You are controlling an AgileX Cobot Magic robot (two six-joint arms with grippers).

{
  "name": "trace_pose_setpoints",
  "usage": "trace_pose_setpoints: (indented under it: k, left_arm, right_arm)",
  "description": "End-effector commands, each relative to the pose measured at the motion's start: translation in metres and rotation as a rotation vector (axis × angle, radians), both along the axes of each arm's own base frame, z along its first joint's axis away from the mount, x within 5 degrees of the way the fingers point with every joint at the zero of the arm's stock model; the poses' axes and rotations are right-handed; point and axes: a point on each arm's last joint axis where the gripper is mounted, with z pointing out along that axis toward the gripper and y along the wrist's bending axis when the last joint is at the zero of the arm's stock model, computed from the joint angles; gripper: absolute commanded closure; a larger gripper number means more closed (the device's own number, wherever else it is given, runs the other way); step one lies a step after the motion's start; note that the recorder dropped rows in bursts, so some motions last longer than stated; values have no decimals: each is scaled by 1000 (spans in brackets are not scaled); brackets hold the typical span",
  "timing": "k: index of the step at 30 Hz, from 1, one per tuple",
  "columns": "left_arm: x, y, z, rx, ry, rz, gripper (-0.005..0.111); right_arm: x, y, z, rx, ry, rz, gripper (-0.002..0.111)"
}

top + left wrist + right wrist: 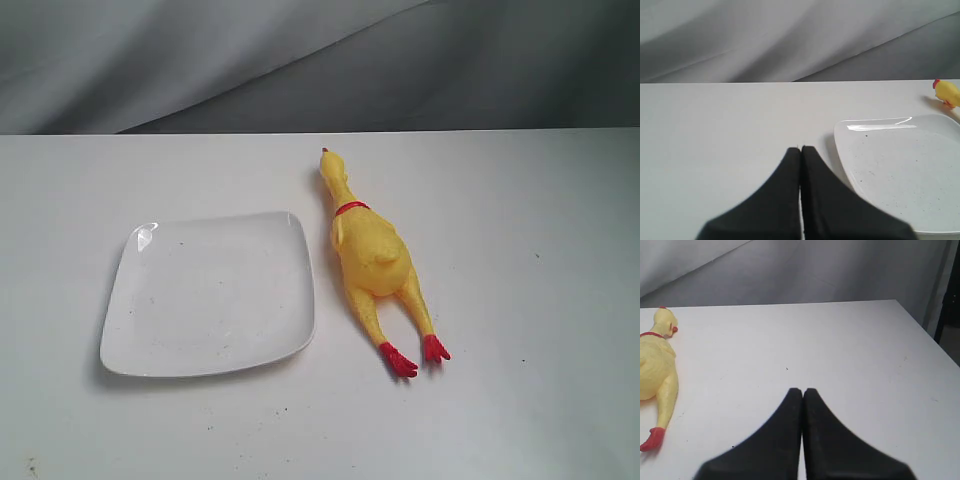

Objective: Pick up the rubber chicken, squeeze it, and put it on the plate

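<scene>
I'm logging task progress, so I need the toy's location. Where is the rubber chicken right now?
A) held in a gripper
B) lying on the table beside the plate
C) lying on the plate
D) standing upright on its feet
B: the rubber chicken lies flat on the table, beside the plate, which has nothing on it.

this looks like a staged lab or test bench rather than a home. a plain white table (560, 400) fills the scene, its top flecked with small dark specks. behind the table hangs a creased grey cloth backdrop (300, 60) that closes off the room. on the table lie a rubber chicken (370, 255) and a white plate (205, 295), set out like props. past the table's side edge stands a dark upright post (952, 300).
</scene>
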Motion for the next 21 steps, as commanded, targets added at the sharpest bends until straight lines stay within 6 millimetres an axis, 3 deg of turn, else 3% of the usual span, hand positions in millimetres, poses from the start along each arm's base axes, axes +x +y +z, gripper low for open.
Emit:
trace_pose_setpoints:
  k: [1,12,16,21]
  left_arm:
    - [0,0,-1,-15,-1,5,106]
    - [0,0,-1,-15,-1,5,106]
    - [0,0,-1,-15,-1,5,106]
    - [0,0,-1,-15,-1,5,106]
  right_arm:
    - [0,0,-1,-3,0,-7,108]
    - [0,-1,1,-21,-22,-7,108]
    - [2,-1,14,1,-169,-15,108]
    - [0,-3,42,48,-481,-38,108]
